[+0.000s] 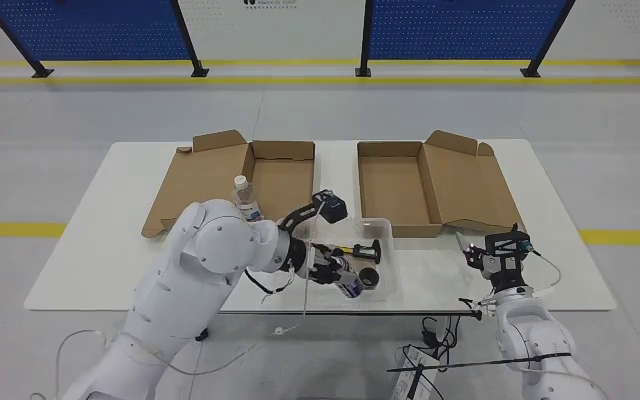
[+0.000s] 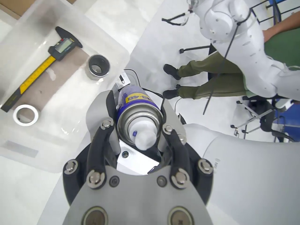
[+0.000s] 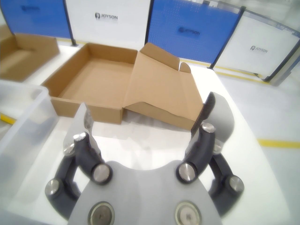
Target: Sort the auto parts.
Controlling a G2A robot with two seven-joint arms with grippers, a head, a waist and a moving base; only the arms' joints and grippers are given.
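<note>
1. Table (image 1: 100,230): white top, carrying all items listed below.
2. Cardboard boxes: two, both open with lids folded flat outward. The left box (image 1: 283,180) and the right box (image 1: 393,190) sit side by side along the far half of the table, with a gap between them.
3. Bin (image 1: 385,222): clear plastic, at the table's near edge, in front of the gap between the boxes.
4. Left claw (image 2: 138,99): pinching a spray can between both fingers. In the top view it sits over the near part of the bin (image 2: 70,8).
5. Right claw (image 3: 147,104): fingers spread wide, holding and touching nothing. It sits above bare table near the front right corner, facing the right box (image 3: 98,80).
6. Spray can (image 2: 138,111): blue body with a yellow label band, bright metal rim and white cap. The cap end points back towards the wrist. In the top view the can (image 1: 350,287) lies tilted over the bin's near side. It does not touch the bin.
7. Caliper (image 2: 39,69): black digital head on a yellow-and-black scale, lying flat on the bin floor.
8. Sleeve (image 2: 98,67): short, black and metal, standing open end up in the bin beside the caliper head.
9. Ring (image 2: 25,115): white, flat on the bin floor just beside the caliper's scale end.
10. Bottle (image 1: 245,198): small, clear, white-capped, upright inside the left box.
</note>
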